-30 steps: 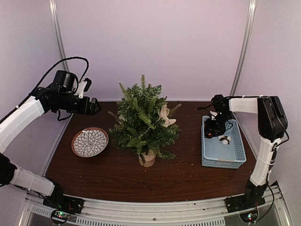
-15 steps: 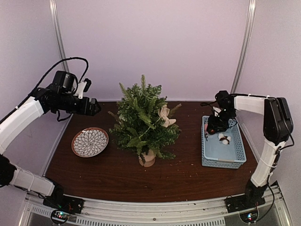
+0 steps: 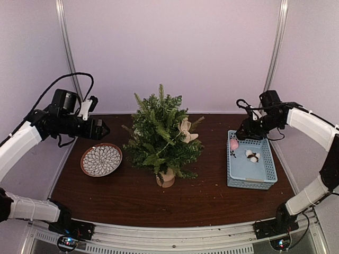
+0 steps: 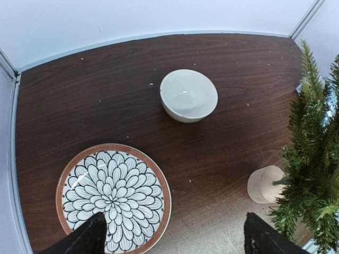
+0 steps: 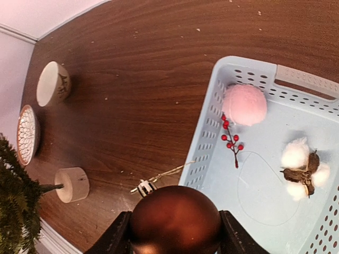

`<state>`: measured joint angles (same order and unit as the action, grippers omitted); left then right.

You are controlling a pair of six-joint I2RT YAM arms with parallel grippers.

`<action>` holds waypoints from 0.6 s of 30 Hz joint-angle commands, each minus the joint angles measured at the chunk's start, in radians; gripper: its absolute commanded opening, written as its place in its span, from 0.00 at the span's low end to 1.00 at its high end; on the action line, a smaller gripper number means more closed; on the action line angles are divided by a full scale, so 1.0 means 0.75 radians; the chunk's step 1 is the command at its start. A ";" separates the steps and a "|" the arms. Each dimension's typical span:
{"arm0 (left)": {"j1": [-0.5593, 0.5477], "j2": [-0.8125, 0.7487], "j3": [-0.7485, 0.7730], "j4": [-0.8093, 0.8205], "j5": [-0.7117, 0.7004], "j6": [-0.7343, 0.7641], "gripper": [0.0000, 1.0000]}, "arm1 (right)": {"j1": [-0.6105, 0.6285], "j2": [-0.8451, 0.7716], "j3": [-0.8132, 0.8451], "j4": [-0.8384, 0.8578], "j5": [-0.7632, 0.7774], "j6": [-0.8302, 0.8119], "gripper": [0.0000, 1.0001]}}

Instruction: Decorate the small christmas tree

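Note:
The small christmas tree point(image 3: 158, 136) stands mid-table on its pale wooden stump point(image 3: 166, 179), with a cream ornament point(image 3: 186, 130) hanging on its right side. The tree also shows in the left wrist view point(image 4: 313, 174) and the right wrist view point(image 5: 15, 211). My right gripper point(image 3: 244, 130) hangs above the basket's far left corner, shut on a shiny brown ball ornament point(image 5: 176, 219) with a cap and string loop. My left gripper point(image 3: 104, 128) is open and empty in the air above the patterned plate point(image 3: 101, 159), left of the tree; the left wrist view point(image 4: 172, 244) shows its jaws wide apart.
A light blue basket point(image 3: 251, 183) at the right holds a pink ball point(image 5: 244, 104), a red berry sprig point(image 5: 231, 140) and a cotton boll point(image 5: 302, 166). A white bowl point(image 4: 188, 95) sits behind the plate point(image 4: 111, 196).
My right gripper has risen out of the basket with the brown ball, and the arm has swung out to the right. My left gripper has drifted a little left and down.

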<state>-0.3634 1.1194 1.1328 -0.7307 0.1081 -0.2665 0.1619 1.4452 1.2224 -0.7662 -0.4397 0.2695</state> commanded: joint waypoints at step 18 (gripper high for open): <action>0.008 -0.229 -0.122 0.134 0.178 0.056 0.85 | 0.471 -0.475 0.085 -0.064 -0.250 -0.094 0.30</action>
<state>-0.3634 0.9695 1.0519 -0.6807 0.2214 -0.2470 0.4355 1.1381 1.2259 -0.7925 -0.6304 0.2096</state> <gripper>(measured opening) 0.856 0.516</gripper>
